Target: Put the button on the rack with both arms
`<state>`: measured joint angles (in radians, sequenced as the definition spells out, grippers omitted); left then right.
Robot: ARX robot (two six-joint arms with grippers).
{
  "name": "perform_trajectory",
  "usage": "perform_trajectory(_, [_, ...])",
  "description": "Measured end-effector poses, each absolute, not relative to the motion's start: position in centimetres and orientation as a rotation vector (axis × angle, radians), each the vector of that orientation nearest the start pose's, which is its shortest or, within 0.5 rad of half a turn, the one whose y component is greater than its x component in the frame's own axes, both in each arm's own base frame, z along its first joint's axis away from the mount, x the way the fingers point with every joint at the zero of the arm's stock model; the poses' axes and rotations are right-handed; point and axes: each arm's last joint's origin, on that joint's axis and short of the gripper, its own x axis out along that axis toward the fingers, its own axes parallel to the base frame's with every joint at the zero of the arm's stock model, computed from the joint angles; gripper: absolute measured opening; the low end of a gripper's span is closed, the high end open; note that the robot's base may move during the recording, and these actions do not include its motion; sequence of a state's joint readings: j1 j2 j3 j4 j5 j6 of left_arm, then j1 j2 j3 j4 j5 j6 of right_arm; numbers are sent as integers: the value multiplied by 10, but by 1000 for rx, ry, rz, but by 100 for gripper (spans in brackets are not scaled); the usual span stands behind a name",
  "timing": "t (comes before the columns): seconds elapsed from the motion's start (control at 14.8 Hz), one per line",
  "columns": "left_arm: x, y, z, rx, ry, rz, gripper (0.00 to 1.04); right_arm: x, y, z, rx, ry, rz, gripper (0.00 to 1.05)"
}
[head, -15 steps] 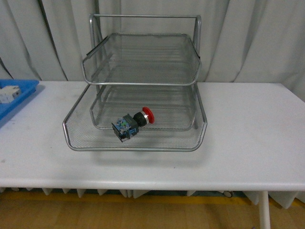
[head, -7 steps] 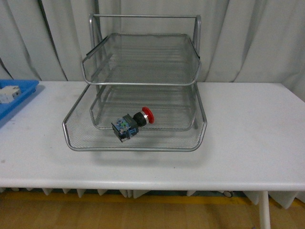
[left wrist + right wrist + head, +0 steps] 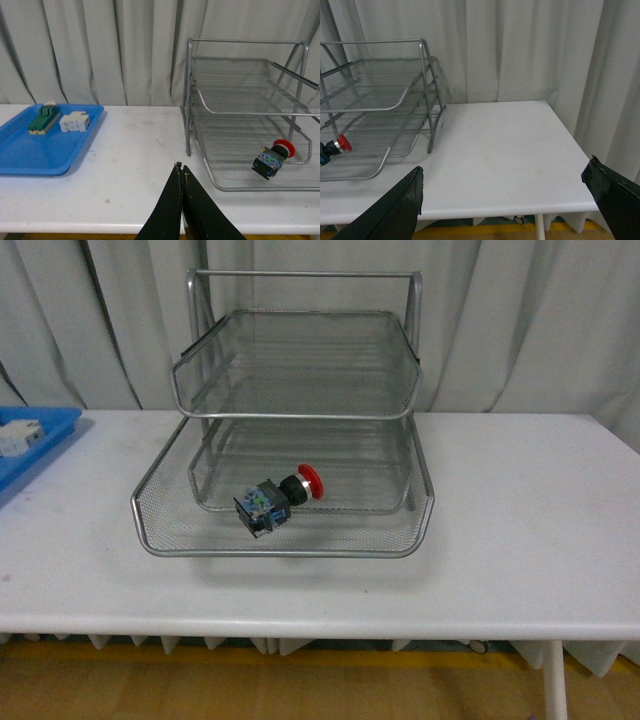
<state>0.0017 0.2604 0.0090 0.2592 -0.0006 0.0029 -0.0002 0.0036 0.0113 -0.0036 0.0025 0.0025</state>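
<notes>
The button (image 3: pixel 278 498), with its red cap, black collar and dark blocky body, lies on its side in the pulled-out bottom tray of the silver wire rack (image 3: pixel 300 415). It also shows in the left wrist view (image 3: pixel 273 158) and at the edge of the right wrist view (image 3: pixel 334 146). Neither arm shows in the front view. My left gripper (image 3: pixel 180 167) is shut and empty, off the table's front edge, short of the rack (image 3: pixel 245 100). My right gripper (image 3: pixel 502 192) is open wide and empty, off the table's front edge, to the right of the rack (image 3: pixel 380 100).
A flat blue tray (image 3: pixel 45 137) at the table's left holds a green-and-cream switch block (image 3: pixel 43 119) and a white breaker (image 3: pixel 75 121); its corner shows in the front view (image 3: pixel 35 440). Grey curtains hang behind the white table (image 3: pixel 520 520).
</notes>
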Motion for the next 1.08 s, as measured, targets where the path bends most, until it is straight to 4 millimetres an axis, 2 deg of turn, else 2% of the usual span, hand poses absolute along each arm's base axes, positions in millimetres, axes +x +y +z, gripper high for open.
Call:
perform_trajectory(0.54, [98,0,165,3,5,2,2,97,0,167,3,-4,-3,98])
perform_trajectory(0.61, [97,0,166,1,-2,3,8,97,0,167,3,-4,-3,98])
perform_trajectory(0.74, [97,0,166,1,-1,2,35,97,0,165,6,51,-9,98])
perform_trajectory(0.81, [97,0,166,1,0,3,47,102,4,168,3,287,-49,98])
perform_trajectory(0.94, [97,0,166,1,1,2,71,130,9,193,-3,383,-10,98])
perform_trajectory(1.01, [97,0,166,1,1,3,83,152,12,207,11,415,5,98])
perform_trajectory(1.08, [97,0,166,2,0,2,100,185,22,202,39,537,65,98])
